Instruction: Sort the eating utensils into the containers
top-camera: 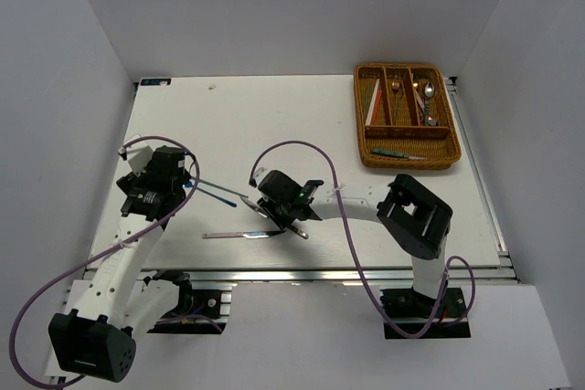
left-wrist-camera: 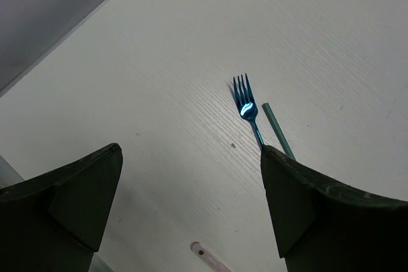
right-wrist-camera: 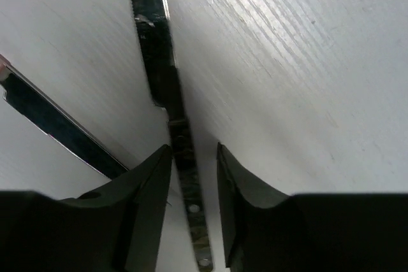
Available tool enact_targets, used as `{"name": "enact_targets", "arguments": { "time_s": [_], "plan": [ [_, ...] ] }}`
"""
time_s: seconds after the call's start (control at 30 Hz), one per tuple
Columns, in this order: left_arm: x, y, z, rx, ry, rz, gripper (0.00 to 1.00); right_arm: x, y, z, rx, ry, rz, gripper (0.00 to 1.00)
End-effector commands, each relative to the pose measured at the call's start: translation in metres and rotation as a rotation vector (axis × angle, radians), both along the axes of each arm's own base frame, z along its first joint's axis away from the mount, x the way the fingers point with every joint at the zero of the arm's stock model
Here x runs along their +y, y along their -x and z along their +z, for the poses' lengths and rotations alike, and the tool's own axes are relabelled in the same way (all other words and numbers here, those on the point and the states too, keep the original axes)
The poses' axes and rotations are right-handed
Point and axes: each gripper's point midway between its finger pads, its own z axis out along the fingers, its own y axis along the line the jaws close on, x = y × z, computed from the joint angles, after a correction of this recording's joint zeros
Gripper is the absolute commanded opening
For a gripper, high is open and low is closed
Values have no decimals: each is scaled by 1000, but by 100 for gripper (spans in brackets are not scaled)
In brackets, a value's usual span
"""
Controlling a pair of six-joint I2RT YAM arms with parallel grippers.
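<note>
Dark wedge-shaped right end effector [right-wrist-camera: 193,148], slim metal knife [right-wrist-camera: 156,42]

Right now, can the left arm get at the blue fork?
Probably yes. The left gripper is open, with the blue fork lying flat on the table just ahead. Nothing lies on it; only a teal chopstick sits close beside its handle and might get pinched too.

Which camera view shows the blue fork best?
Left wrist: the blue fork lies close and sharp, tines clear, only its handle end hidden. Top external shows just a thin dark sliver; right wrist misses it entirely.
</note>
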Motion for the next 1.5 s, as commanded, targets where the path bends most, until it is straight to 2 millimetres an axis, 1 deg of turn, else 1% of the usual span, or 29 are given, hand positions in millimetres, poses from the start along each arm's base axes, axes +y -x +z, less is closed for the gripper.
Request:
{"name": "enact_targets", "arguments": {
  "time_s": [0.0,0.13,0.23,0.27,0.33,0.37,0.4,0.43,0.5,0.53,0.6,0.63,0.7,0.73,0.77,0.8,0.83,0.87,0.9,0.93,0.97,1.0,1.03,1.1,1.13,1.23,1.3,1.33,1.47],
  "plan": [
    [-3,-3,2,-17,9,-30,98,7,-9,-2,-35,4,-8,39],
    [-5,-4,1,-12,15,-43,98,-8,-13,-11,-28,45,-48,25],
    [-6,-4,2,-15,17,-50,98,-23,-15,-8,-24,55,-85,17],
    [-6,-4,1,-15,17,-52,98,-26,-17,0,-35,45,-93,16],
    [-7,-5,3,-19,19,-57,98,-35,-16,5,-49,59,-97,8],
    [-7,-5,2,-17,18,-58,98,-38,-19,16,-67,45,-109,5],
    [-8,-5,1,-14,19,-63,98,-46,-20,20,-82,63,-125,1],
    [-7,-5,2,-17,19,-61,98,-50,-26,34,-97,36,-143,0],
    [-7,-5,3,-17,19,-63,98,-59,-31,46,-112,21,-168,0],
    [-8,-5,2,-17,21,-65,98,-69,-37,59,-125,-2,-197,0],
    [-8,-4,3,-21,22,-67,98,-77,-45,75,-135,-48,-241,0],
    [-8,-4,4,-26,24,-68,98,-87,-61,97,-159,-118,-302,0],
    [-10,-5,4,-29,29,-81,98,-96,-74,111,-122,-245,-408,0],
    [-11,-6,4,-32,33,-84,98,-113,-101,132,-152,-347,-502,0],
    [-12,-6,3,-32,36,-88,98,-123,-110,135,-145,-387,-563,0],
    [-12,-6,3,-30,36,-92,98,-135,-123,141,-133,-452,-693,0],
    [-13,-6,3,-30,39,-93,98,-163,-144,148,-151,-496,-827,0],
    [-13,-7,3,-30,40,-96,98,-177,-156,152,-159,-553,-926,0],
    [-14,-7,2,-29,43,-105,98,-193,-167,156,-151,-645,-1088,0],
    [-15,-7,2,-33,45,-108,98,-219,-179,162,-176,-714,-1217,0],
    [-15,-7,4,-36,46,-110,98,-232,-185,165,-190,-781,-1311,0],
    [-17,-8,3,-37,51,-120,98,-254,-189,159,-214,-854,-1491,0],
    [-18,-9,3,-38,54,-128,98,-272,-193,161,-245,-898,-1585,0],
    [-20,-10,2,-35,58,-138,98,-296,-196,148,-219,-925,-1755,0],
    [-21,-10,1,-32,61,-145,98,-311,-206,145,-212,-958,-1840,0],
    [-24,-11,0,-31,70,-163,98,-337,-219,141,-239,-954,-1952,0],
    [-27,-12,0,-34,76,-181,98,-344,-227,139,-248,-948,-1972,0],
    [-28,-13,1,-43,79,-185,98,-352,-232,136,-253,-931,-1997,0],
    [-31,-14,1,-43,89,-201,98,-374,-240,124,-264,-926,-2082,0]
  ]
}}
